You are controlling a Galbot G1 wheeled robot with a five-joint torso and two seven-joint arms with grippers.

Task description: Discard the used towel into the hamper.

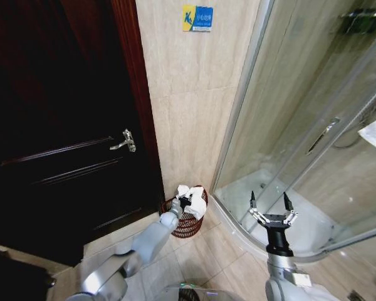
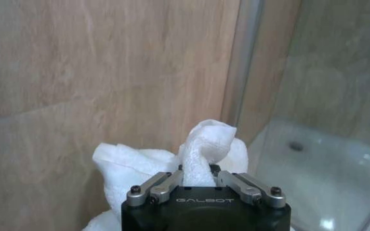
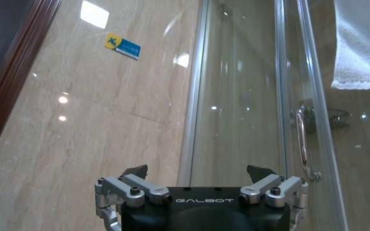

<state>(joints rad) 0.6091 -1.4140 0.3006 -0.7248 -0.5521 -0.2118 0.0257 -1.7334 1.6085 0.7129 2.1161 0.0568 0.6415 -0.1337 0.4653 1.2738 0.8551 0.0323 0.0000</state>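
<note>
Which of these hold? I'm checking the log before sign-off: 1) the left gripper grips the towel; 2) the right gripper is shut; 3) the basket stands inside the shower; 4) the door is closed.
1) True: the left gripper is shut on the white towel, over the basket.
2) False: the right gripper is open, holding nothing.
3) False: the basket stands on the floor by the wall, outside the shower.
4) True: the dark door is closed.
</note>
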